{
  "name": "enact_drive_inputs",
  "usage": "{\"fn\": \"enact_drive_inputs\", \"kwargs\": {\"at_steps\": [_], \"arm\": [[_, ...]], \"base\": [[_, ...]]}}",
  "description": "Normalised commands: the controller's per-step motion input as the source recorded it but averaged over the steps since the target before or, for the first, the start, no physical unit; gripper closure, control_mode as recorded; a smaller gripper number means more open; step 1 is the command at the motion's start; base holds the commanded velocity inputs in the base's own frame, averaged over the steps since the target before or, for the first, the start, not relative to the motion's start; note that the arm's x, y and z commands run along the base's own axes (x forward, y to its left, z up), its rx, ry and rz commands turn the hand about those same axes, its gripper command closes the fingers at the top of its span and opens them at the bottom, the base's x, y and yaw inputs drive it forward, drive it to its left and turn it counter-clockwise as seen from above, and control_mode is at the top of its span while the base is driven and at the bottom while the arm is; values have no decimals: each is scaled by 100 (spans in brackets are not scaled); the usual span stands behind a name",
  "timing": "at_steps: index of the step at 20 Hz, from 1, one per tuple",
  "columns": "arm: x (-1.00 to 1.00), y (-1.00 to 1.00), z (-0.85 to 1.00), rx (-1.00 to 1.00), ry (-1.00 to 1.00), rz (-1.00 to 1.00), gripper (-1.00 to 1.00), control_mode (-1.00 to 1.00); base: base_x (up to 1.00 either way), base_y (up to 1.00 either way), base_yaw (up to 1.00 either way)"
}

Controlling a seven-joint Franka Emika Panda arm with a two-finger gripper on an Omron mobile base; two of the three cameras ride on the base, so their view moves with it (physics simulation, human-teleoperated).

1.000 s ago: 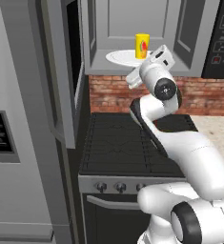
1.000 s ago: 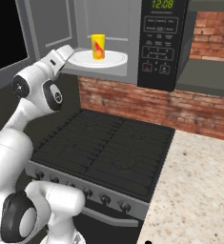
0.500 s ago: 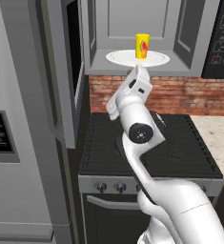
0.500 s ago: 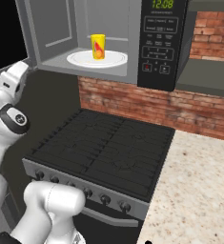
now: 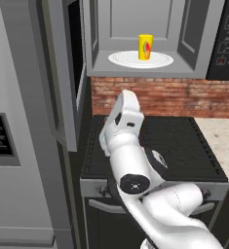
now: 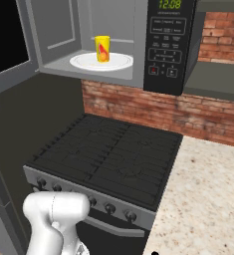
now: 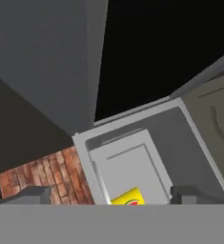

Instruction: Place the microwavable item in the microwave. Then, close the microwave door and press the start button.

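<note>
Cup in, door next.
Our jaws are wide and hold nothing; the cup (image 5: 145, 47) sits on the plate (image 5: 121, 59). We think the door (image 5: 57, 82) swings stiff, so push its flat face.

Yellow cup (image 5: 145, 47) with a red-and-green mark on a white round plate (image 5: 123, 60) inside a grey microwave (image 6: 63, 25); black keypad panel (image 6: 169, 45) with green digits; red brick wall (image 6: 188, 112); black stove (image 6: 108, 154); speckled beige tabletop (image 6: 208, 199); white arm (image 5: 135, 160)

End effector (image 7: 108, 195) empty, fingers wide apart, arm folded low
</note>
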Motion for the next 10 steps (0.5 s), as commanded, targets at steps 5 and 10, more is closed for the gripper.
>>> {"fn": "enact_drive_inputs", "kwargs": {"at_steps": [5,10], "arm": [[-100,14,-28,-11,-13,-1,-100,-100],[-100,25,-38,-9,-11,-3,-100,-100]], "base": [[0,0,0],[0,0,0]]}}
